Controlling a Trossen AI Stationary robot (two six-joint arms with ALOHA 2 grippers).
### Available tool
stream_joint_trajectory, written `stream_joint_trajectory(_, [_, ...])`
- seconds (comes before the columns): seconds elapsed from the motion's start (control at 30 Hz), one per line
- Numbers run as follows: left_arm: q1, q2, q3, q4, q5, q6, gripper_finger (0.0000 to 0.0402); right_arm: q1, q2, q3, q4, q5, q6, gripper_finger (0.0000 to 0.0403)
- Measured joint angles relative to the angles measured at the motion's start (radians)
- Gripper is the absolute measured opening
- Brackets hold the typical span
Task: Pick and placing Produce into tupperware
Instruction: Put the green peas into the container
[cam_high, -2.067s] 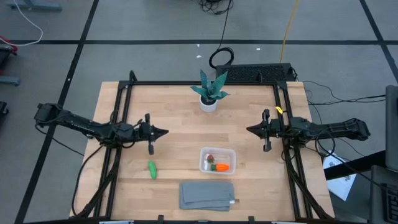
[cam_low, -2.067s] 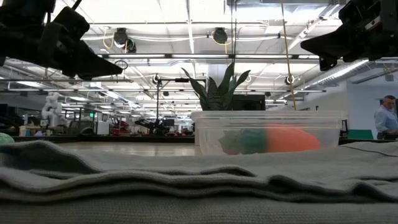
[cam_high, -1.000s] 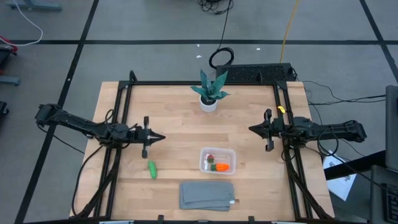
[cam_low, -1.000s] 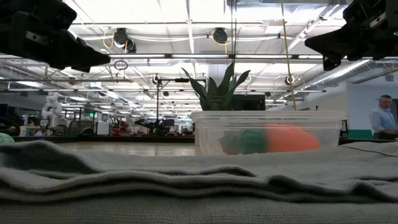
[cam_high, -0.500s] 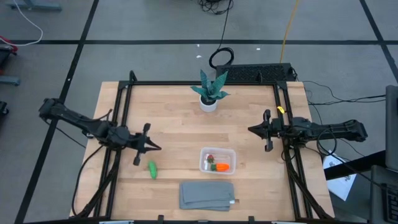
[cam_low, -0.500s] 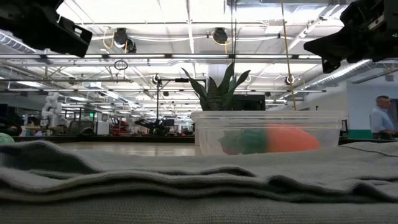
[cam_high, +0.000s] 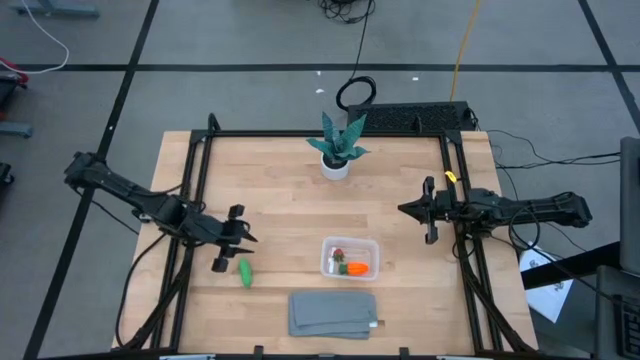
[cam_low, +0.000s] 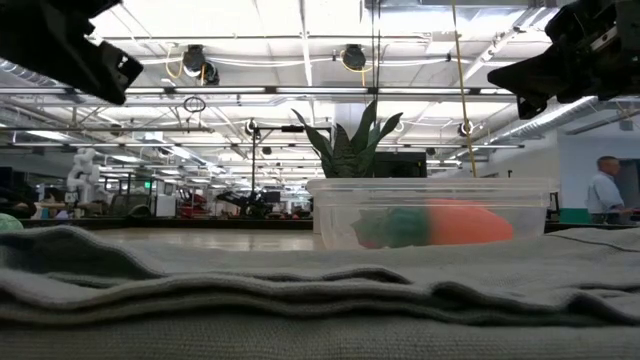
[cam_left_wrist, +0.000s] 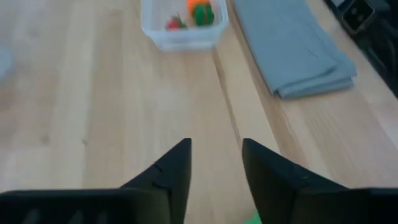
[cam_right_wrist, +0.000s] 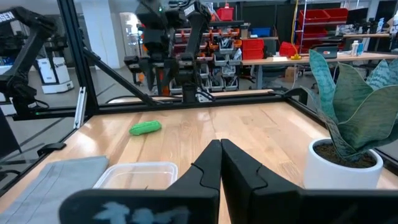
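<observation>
Flat grey folded cloth lies at the near edge. Just beyond it, small clear plastic rectangular tupperware holds the orange carrot-like toy and tiny reddish berry. Green elongated toy piece lies outside, left of the box: likely light, stiff, smooth; grip across its short middle. Left gripper, fingers parted, has swung down from mid-table to just beside it. Right gripper waits pinched together. Teal plant in white pot farthest.

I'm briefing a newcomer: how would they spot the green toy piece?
Start at the clear tupperware near the table's front. To its left, the green toy piece lies alone on bare wood beside the left gripper. It is the only produce outside the box.
</observation>
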Motion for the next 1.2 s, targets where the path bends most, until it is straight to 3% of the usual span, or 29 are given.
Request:
stream_joint_trajectory(0.23, [-0.038, 0.127, 0.0, 0.009, 0.056, -0.077, 0.022, 0.0, 0.0, 0.0, 0.002, 0.0, 0.0, 0.0])
stream_joint_trajectory(0.4, [-0.072, 0.145, 0.0, 0.042, 0.055, -0.101, 0.0251, 0.0, 0.0, 0.0, 0.002, 0.0, 0.0, 0.0])
stream_joint_trajectory(0.67, [-0.103, 0.145, 0.0, -0.023, 0.06, -0.173, 0.0261, 0.0, 0.0, 0.0, 0.002, 0.0, 0.0, 0.0])
stream_joint_trajectory(0.93, [-0.134, 0.145, 0.0, -0.03, 0.063, 0.004, 0.0265, 0.0, 0.003, 0.0, 0.002, 0.0, -0.002, 0.0])
stream_joint_trajectory(1.2, [-0.172, 0.18, 0.0, -0.095, 0.063, 0.088, 0.0267, 0.0, 0.004, 0.0, 0.009, 0.001, -0.008, 0.0])
